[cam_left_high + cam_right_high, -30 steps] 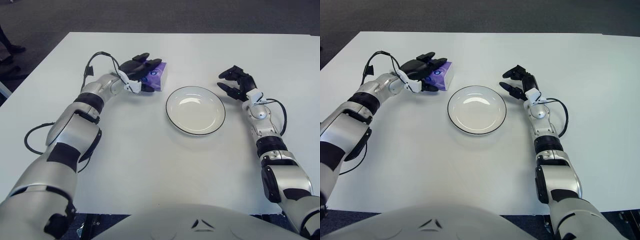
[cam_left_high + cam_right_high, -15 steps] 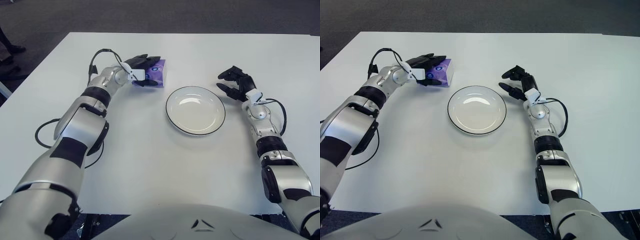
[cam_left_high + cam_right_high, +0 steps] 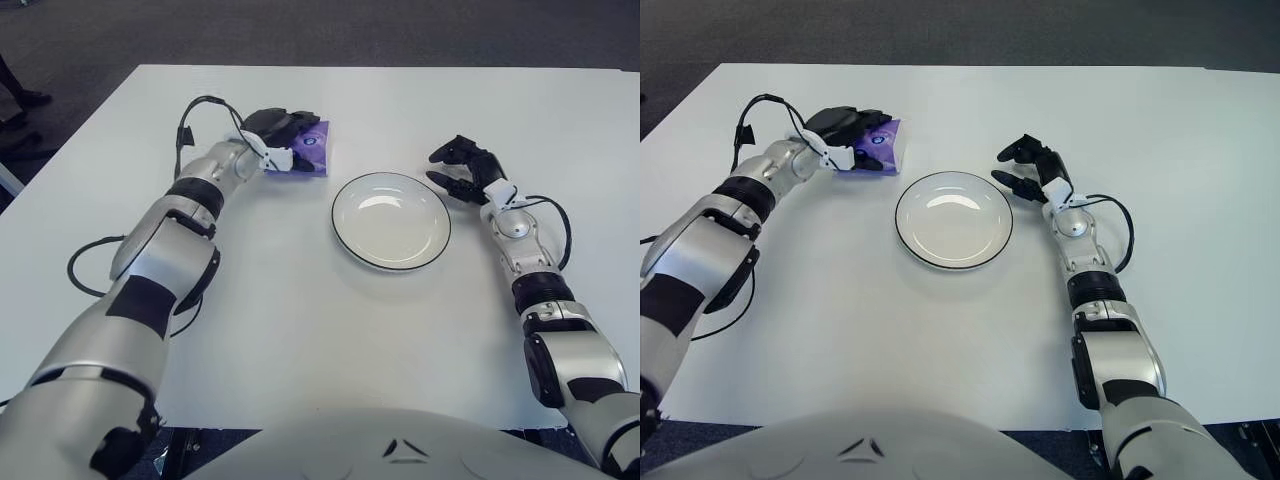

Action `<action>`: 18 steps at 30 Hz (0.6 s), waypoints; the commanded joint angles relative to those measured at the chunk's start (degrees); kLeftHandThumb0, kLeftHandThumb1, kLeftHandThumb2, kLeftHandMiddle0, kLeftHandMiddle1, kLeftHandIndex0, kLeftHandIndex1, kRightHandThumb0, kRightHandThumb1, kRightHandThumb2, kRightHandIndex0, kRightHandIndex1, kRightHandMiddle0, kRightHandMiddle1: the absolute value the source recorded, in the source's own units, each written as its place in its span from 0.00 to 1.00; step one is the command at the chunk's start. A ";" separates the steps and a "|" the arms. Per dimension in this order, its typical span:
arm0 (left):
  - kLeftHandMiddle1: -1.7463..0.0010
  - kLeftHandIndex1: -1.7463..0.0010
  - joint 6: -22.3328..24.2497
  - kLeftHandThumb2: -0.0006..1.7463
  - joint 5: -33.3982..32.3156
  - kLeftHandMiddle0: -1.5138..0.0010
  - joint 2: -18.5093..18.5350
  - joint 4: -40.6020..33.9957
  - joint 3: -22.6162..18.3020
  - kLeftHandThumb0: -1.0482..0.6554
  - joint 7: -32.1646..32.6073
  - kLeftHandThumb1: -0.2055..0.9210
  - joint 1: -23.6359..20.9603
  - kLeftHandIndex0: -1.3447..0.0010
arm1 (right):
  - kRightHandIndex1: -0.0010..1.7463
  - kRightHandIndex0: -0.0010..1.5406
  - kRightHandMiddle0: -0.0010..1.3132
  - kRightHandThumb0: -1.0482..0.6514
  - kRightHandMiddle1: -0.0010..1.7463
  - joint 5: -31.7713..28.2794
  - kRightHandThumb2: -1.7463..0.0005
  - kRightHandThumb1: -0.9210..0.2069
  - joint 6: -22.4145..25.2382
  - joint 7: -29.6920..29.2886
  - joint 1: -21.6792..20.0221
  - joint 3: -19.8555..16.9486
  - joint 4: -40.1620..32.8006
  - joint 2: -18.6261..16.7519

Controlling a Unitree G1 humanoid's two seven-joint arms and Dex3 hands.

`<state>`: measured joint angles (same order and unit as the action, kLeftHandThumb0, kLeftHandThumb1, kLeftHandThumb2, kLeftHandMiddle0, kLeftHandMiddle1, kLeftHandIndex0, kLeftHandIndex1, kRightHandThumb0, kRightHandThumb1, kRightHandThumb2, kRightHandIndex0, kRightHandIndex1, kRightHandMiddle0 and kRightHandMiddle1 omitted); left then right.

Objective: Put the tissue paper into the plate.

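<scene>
A purple tissue pack (image 3: pixel 311 153) lies on the white table, up and left of the plate. My left hand (image 3: pixel 284 138) rests on the pack's left part with its black fingers curled over it, hiding that side. The white plate (image 3: pixel 391 222) with a dark rim sits at the table's middle and holds nothing. My right hand (image 3: pixel 461 167) hovers just past the plate's upper right rim, fingers spread and holding nothing. In the right eye view the pack (image 3: pixel 886 141) shows just off the plate's upper left rim.
The white table (image 3: pixel 300 330) reaches the far edge, with dark carpet beyond. Black cables loop off my left forearm (image 3: pixel 185 135) and my right forearm (image 3: pixel 562 225).
My left hand stayed over the pack and its fingers curled a little more on it. The pack turned and shifted slightly up and left. My right hand shifted slightly left toward the plate.
</scene>
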<state>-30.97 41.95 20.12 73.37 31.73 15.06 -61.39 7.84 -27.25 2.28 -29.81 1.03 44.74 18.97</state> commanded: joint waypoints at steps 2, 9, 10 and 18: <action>0.09 0.08 -1.78 0.50 2.13 0.70 1.31 1.90 1.62 0.58 4.41 0.72 2.34 0.74 | 0.74 0.44 0.35 0.61 0.71 0.91 0.91 0.00 1.24 0.87 8.73 1.65 3.65 -1.98; 0.01 0.02 -4.75 0.69 3.41 0.66 1.99 1.98 2.40 0.61 11.76 0.54 2.03 0.71 | 0.73 0.45 0.36 0.61 0.70 0.87 0.91 0.00 1.43 1.63 8.61 1.98 3.68 -1.55; 0.00 0.02 -5.02 0.70 3.65 0.65 2.00 1.96 2.54 0.61 12.83 0.52 1.92 0.70 | 0.73 0.45 0.36 0.61 0.70 0.87 0.91 0.00 1.46 1.70 8.60 2.00 3.70 -1.51; 0.00 0.00 -9.36 0.74 5.59 0.64 2.47 0.56 3.63 0.62 20.35 0.49 0.25 0.69 | 0.73 0.45 0.36 0.61 0.70 0.83 0.91 0.00 1.48 2.16 8.51 2.06 3.88 -1.35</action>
<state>-37.52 46.10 21.20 74.78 34.54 31.29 -60.35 7.91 -26.99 3.49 -29.59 1.63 44.40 19.47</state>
